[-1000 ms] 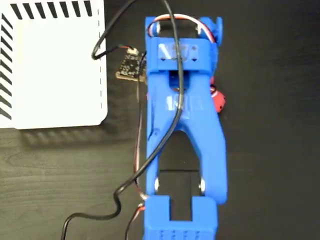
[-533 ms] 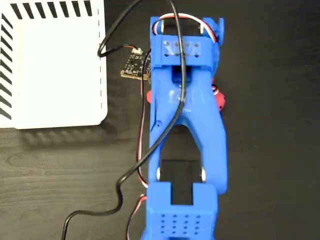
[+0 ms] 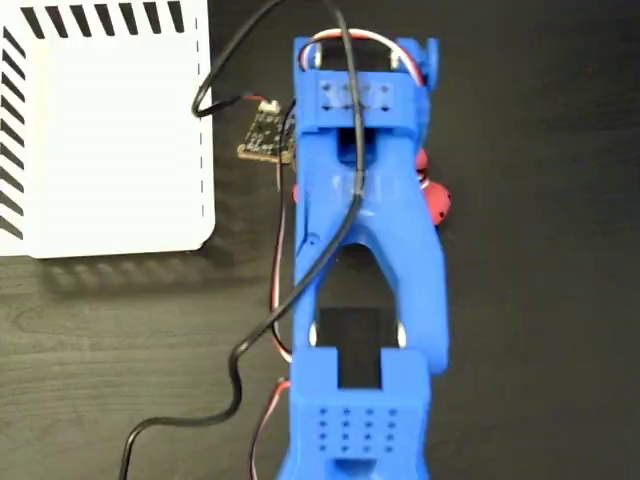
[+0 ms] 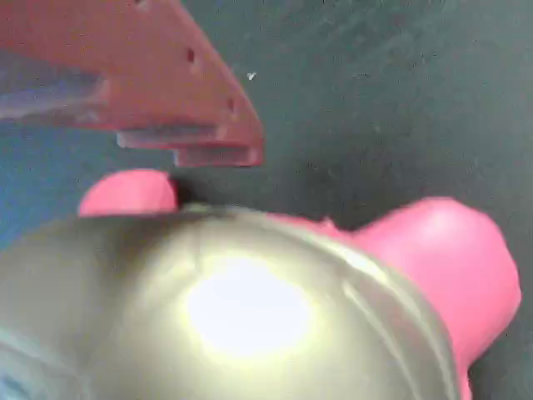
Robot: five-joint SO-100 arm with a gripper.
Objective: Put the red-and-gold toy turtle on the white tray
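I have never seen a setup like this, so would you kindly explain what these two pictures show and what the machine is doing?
The top-down fixed view shows a blue robot arm on a dark table. To its left lies the white tray with black striped edges, and a small circuit board hangs on a black cable. The other picture comes from a camera on the arm's wrist: it looks closely at the red-and-gold toy turtle, its shiny shell filling the lower part of the frame, with one gripper finger above it. From overhead only a red part of the turtle peeks out beside the arm. Whether the gripper is closed on it is unclear.
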